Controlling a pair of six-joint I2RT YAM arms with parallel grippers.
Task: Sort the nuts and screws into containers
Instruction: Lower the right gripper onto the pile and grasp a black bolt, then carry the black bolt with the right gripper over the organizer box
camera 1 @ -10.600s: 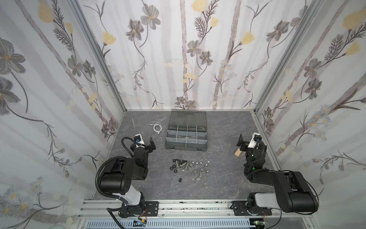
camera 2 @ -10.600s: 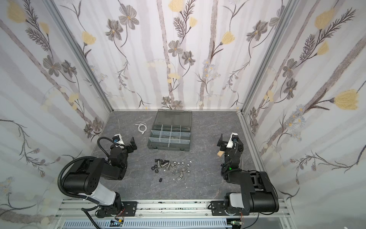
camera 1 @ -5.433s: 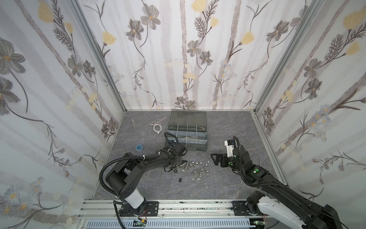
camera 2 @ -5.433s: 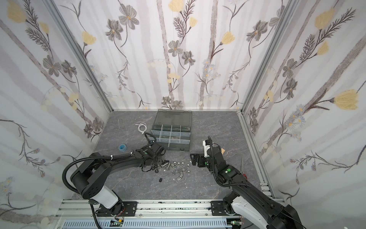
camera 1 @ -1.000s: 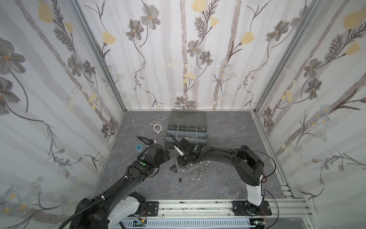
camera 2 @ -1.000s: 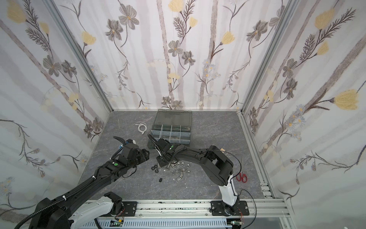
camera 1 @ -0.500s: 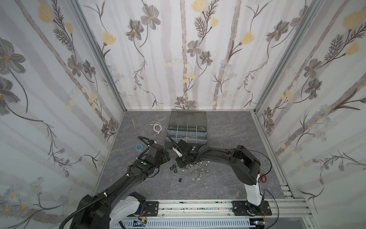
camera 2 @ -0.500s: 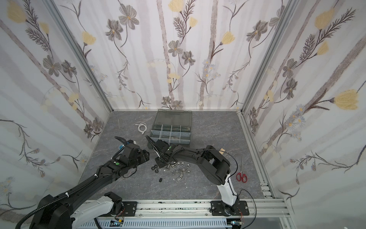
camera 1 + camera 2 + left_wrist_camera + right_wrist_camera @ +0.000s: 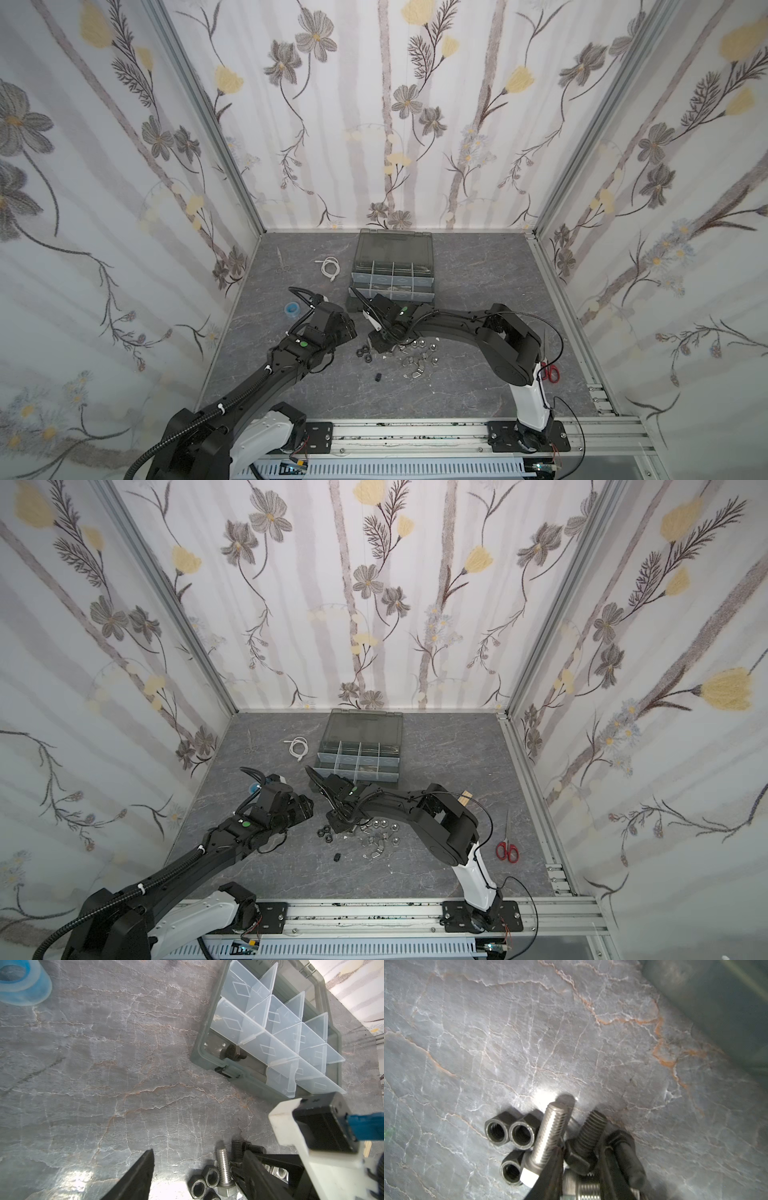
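1. Currently the right claw point(image 9: 588, 1140) is down at the left end of the hardware pile. Its jaws stand narrow, one on either side of the hex head of a black bolt point(image 9: 592, 1126). Both sides look to be in contact, but I cannot tell whether the grip is firm.
2. Bolt axis: it runs roughly along the fingers, with the head between the jaws and the threaded end pointing away from the claw. The pinch is across the head, not the shank. Judged a short purchase; the bolt may pivot on the lift.
3. Neighbours: a silver bolt point(image 9: 551, 1130) lies just beside one finger, nearly parallel to the black one. Three black hex nuts point(image 9: 522, 1134) lie just beyond the silver bolt, on the same side.
4. The left claw point(image 9: 350, 329) is open with nothing between its fingers. It is held just beside the pile, apart from the bolts. The right arm is plainly the nearer one.
5. Destination: the organizer case point(image 9: 415, 296), lid back, sits just behind the pile toward the back wall. A stowed black bolt point(image 9: 233, 1054) lies just inside its grey front rim, against the clear dividers. Judged next move: lift, then a short carry over that rim.
6. Silver nuts point(image 9: 419, 353) lie loose to the right of the claw.
7. Surface point(image 9: 478, 291): grey, veined and glossy, with glare. Well apart on it are a blue ring point(image 9: 289, 308), a white cable point(image 9: 331, 267) and red-handled scissors point(image 9: 549, 372).
8. Room: floral-papered walls on three sides, with metal corner posts.
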